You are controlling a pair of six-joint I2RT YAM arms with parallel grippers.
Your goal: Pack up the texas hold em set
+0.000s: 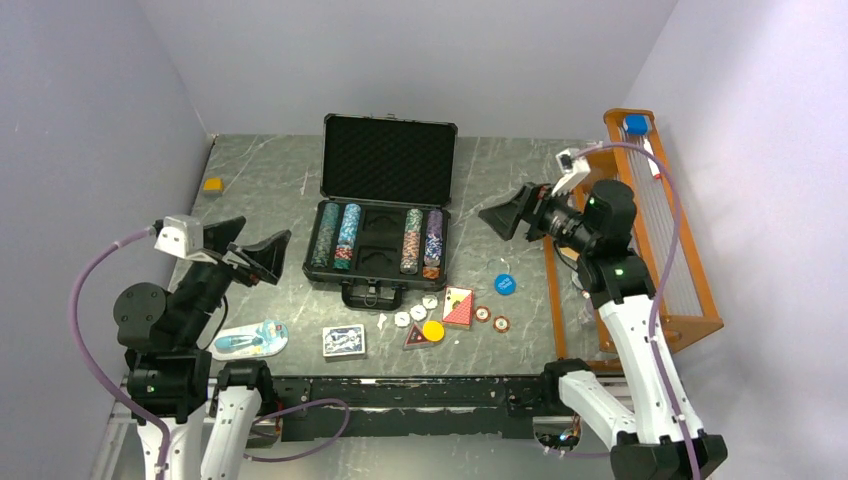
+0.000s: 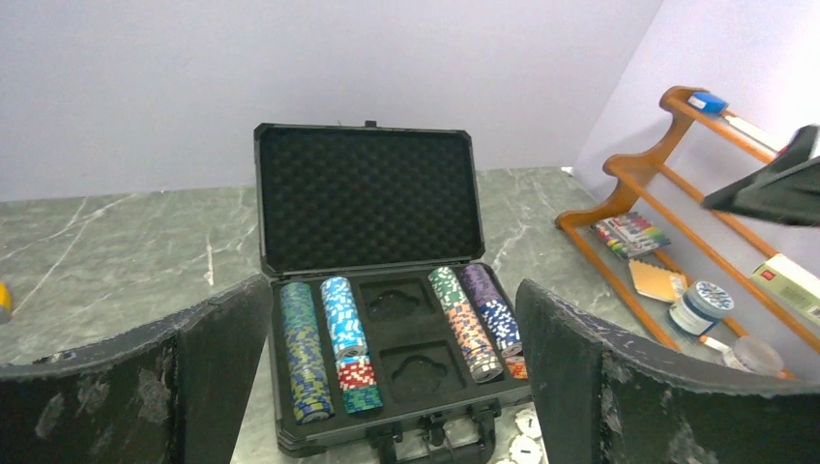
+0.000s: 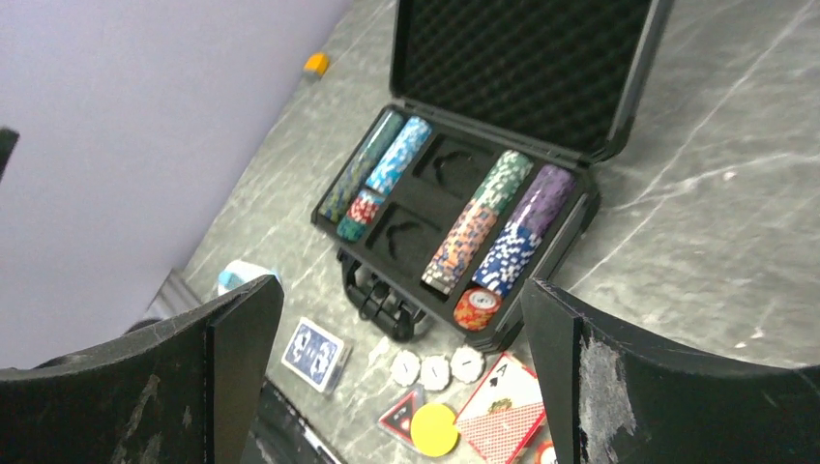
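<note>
The black briefcase stands open mid-table, with striped poker chips in its side rows and two empty middle slots. In front of it lie a blue deck, a red deck, three white discs, a yellow disc, a blue disc and two loose chips. My left gripper is open and empty, raised left of the case. My right gripper is open and empty, raised right of it. The wrist views show the case between open fingers.
An orange wooden rack stands along the right edge, close behind my right arm. A blue-white blister pack lies at the near left. A small yellow object sits at the far left. A red triangle card lies under the yellow disc.
</note>
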